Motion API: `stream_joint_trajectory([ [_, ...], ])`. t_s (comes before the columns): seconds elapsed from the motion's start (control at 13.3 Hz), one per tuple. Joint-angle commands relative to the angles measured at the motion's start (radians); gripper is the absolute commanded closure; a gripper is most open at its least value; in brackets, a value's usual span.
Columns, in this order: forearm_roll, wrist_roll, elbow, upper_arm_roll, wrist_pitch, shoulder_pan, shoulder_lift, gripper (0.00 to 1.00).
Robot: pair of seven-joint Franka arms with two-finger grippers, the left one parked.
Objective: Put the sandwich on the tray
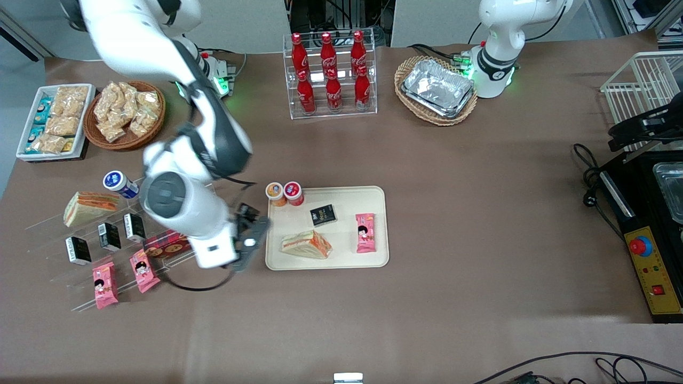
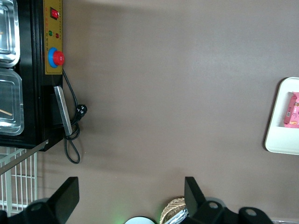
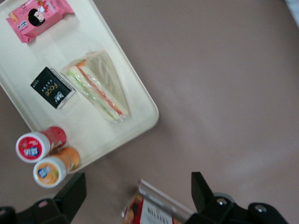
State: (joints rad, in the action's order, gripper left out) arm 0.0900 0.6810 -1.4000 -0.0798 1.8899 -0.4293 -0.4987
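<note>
One sandwich (image 1: 307, 245) in clear wrap lies flat on the cream tray (image 1: 373, 200), near the tray's edge closest to the front camera. It also shows in the right wrist view (image 3: 99, 86), on the tray (image 3: 142, 119). A second, near-identical sandwich (image 1: 90, 207) sits on the clear acrylic shelf (image 1: 48, 226) toward the working arm's end of the table. My gripper (image 1: 252, 241) is open and empty. It hovers just off the tray's short edge, between the tray and the shelf, apart from the sandwich. In the right wrist view the gripper (image 3: 138, 193) is over brown table and a red box (image 3: 149, 212).
On the tray lie a black packet (image 1: 323, 215) and a pink snack packet (image 1: 366, 232); two small jars (image 1: 285, 193) stand at its corner. The shelf holds black packets, pink packets and a blue-lidded jar (image 1: 119, 183). A cola bottle rack (image 1: 331, 74) and baskets stand farther from the camera.
</note>
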Motion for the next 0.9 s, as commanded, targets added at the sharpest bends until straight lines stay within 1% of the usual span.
stream_joint_trajectory([
  [0.0, 0.022, -0.14, -0.019, -0.04, -0.099, 0.056, 0.118, 0.0],
  [0.23, 0.017, -0.282, -0.019, -0.129, -0.164, 0.055, 0.196, 0.0],
  [0.53, 0.011, -0.287, -0.022, -0.239, -0.258, 0.055, 0.258, 0.0],
  [0.68, 0.023, -0.281, -0.022, -0.306, -0.275, 0.058, 0.265, 0.0],
  [0.83, 0.024, -0.287, -0.021, -0.324, -0.287, 0.058, 0.27, 0.0],
])
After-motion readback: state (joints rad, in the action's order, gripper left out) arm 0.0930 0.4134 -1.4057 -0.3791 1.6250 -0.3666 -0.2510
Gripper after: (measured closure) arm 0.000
